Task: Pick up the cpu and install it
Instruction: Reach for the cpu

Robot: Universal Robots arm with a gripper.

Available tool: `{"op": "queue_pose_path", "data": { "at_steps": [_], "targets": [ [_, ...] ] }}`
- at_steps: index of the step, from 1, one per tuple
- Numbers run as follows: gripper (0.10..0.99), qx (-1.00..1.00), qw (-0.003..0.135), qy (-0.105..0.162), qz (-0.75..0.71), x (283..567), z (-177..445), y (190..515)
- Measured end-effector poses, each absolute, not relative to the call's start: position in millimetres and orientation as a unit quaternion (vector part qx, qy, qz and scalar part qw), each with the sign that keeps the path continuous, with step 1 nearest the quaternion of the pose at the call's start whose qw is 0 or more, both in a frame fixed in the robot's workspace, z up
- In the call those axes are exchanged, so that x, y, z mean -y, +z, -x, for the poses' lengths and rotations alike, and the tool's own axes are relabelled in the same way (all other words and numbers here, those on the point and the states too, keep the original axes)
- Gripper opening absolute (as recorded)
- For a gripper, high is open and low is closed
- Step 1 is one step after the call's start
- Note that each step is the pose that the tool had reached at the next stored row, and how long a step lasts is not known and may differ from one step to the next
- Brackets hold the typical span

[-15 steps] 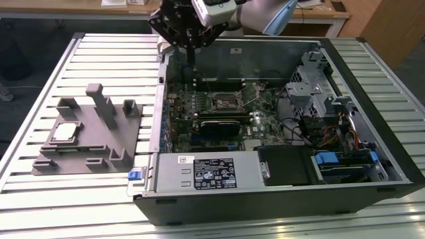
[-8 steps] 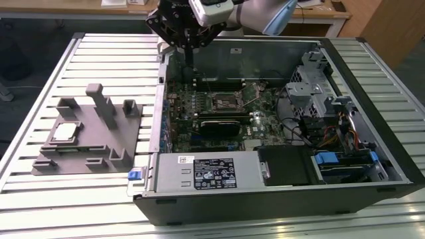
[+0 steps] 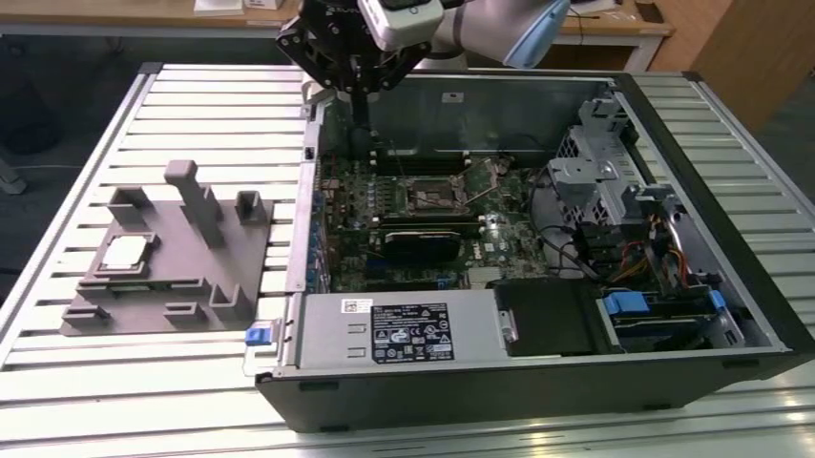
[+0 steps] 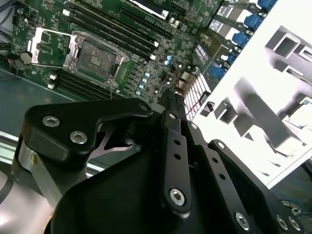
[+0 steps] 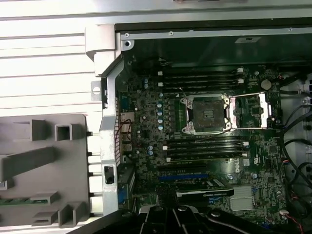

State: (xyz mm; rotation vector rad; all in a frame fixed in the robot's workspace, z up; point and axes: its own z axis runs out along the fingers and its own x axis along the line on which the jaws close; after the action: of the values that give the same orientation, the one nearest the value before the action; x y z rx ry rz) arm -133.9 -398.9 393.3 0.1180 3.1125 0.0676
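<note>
While the pincer [image 3: 362, 129] hangs over the open computer case [image 3: 535, 405], near the case's wall on the exterior view's left, its fingertips [image 4: 170, 97] are pressed together with nothing between them. Below and just ahead of the pincer lies the green circuit board [image 5: 146, 122], and on it the square socket [image 5: 207, 113] stands open, its metal frame [image 5: 249, 110] folded back to one side. Long black memory slots [image 5: 202, 78] run along both sides of the socket. The cpu [image 3: 124, 252] is well apart from the pincer, outside the case, toward the exterior view's left. It lies flat with its pale top up in a recess of a grey plastic holder [image 3: 191, 281]. That holder rests on the slatted metal tabletop [image 3: 178, 114], just beside the case wall, and one tall upright post rises from it between the cpu and the pincer.
</note>
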Motion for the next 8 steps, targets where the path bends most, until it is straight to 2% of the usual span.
{"op": "queue_pose_path", "data": {
  "at_steps": [8],
  "targets": [
    [0.106,-0.999,0.013,0.022,-0.038,398.9,147.5,393.3]
  ]
}}
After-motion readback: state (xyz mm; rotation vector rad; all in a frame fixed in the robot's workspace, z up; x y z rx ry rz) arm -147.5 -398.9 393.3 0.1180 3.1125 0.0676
